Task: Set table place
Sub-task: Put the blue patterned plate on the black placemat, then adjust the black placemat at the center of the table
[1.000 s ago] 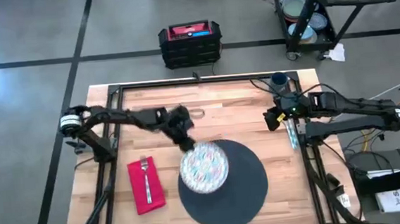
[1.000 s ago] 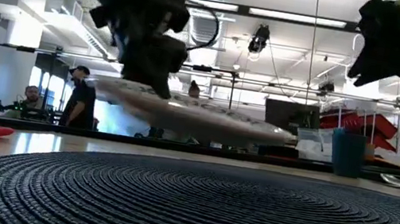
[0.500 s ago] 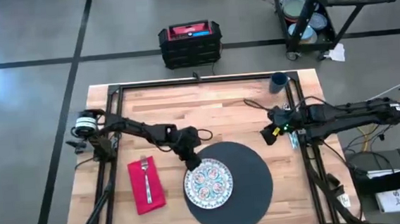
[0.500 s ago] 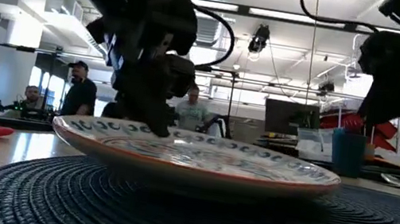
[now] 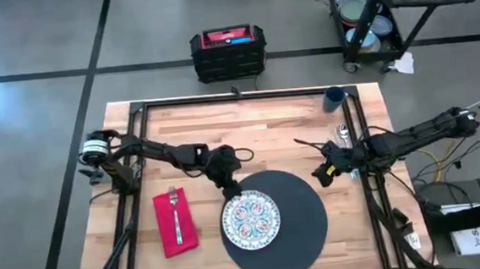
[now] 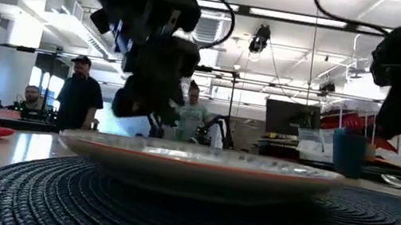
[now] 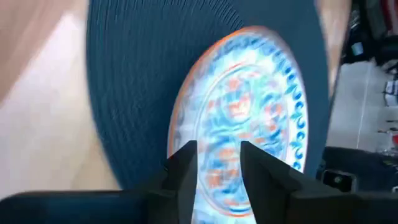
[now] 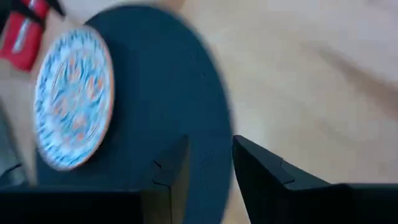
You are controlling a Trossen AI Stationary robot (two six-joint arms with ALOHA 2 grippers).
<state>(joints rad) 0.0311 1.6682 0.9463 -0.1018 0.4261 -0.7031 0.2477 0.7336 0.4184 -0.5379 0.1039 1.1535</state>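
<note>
Plate: the patterned plate (image 5: pixel 250 218) lay flat on the round mat (image 5: pixel 301 223), toward the mat's napkin side and not centred; it sat just beyond the left fingertips, which held nothing.
Left gripper: the left gripper (image 5: pixel 229 187) hung just past the plate's rim, at the mat's edge nearest the left arm. In the left wrist view its two fingers (image 7: pixel 186 168) stood apart with the plate showing in the gap, untouched. I judged it placed so because the plate had been let down there.
Right gripper: the right gripper (image 5: pixel 321 174) hovered low over bare wood just off the mat's opposite edge. From its own wrist view the fingers (image 8: pixel 258 163) were parted and empty, with mat and plate lying ahead of them. I took it to be reaching toward the mat, though that was only my guess.
Napkin and fork: the red napkin (image 5: pixel 175 223) lay on the far side of the plate from the right gripper, clear of the mat, with the fork (image 5: pixel 175 208) resting lengthwise on it, as a place setting wants.
Cup: the dark blue cup (image 5: pixel 334 99) stood at the table's (image 5: pixel 265 124) far corner, well behind the right gripper, not yet brought to the place.
Other cutlery: silver pieces (image 5: pixel 343 132) lay near the right rail; which was knife or spoon I could not tell.
</note>
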